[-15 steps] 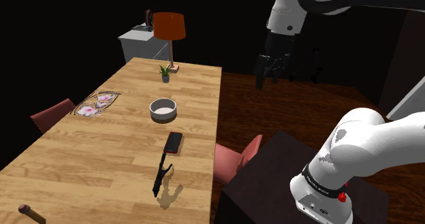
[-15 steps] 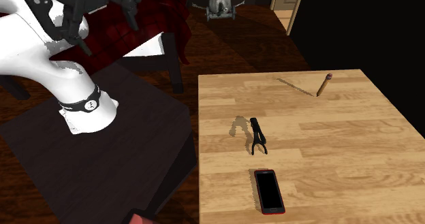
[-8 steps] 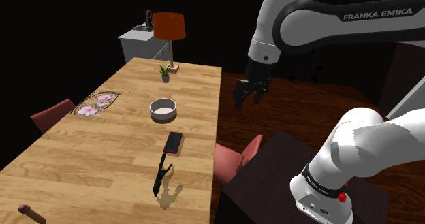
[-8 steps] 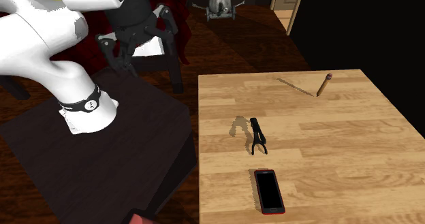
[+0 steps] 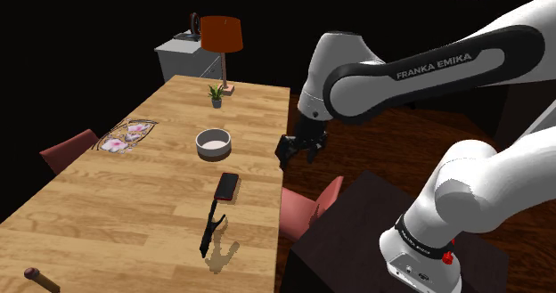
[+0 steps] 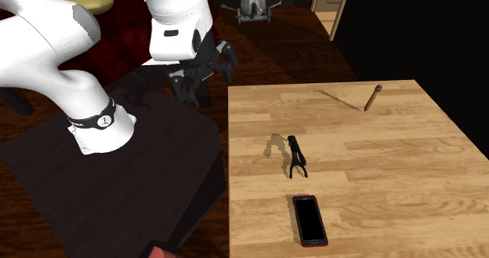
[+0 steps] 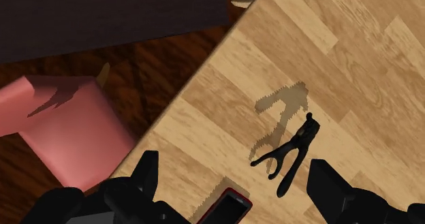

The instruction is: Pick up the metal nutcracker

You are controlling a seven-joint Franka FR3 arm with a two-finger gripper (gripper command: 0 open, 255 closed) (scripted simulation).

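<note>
Dim dining area: long table on a dark wood floor.
The light wood-grain table (image 5: 134, 202) stands on dark brown floorboards (image 5: 374, 149). One pink chair (image 5: 303, 213) is tucked against the table's long edge at the shoulder view's right, and a second pink chair (image 5: 69, 149) stands at the opposite edge. A table lamp with an orange shade (image 5: 221, 35) stands at the far end. A grey cabinet (image 5: 178, 60) stands beyond it, before a black area. The second exterior view shows a pale wooden door frame (image 6: 335, 5).

The white arm (image 5: 443, 61) bears the lettering FRANKA EMIKA.
</note>
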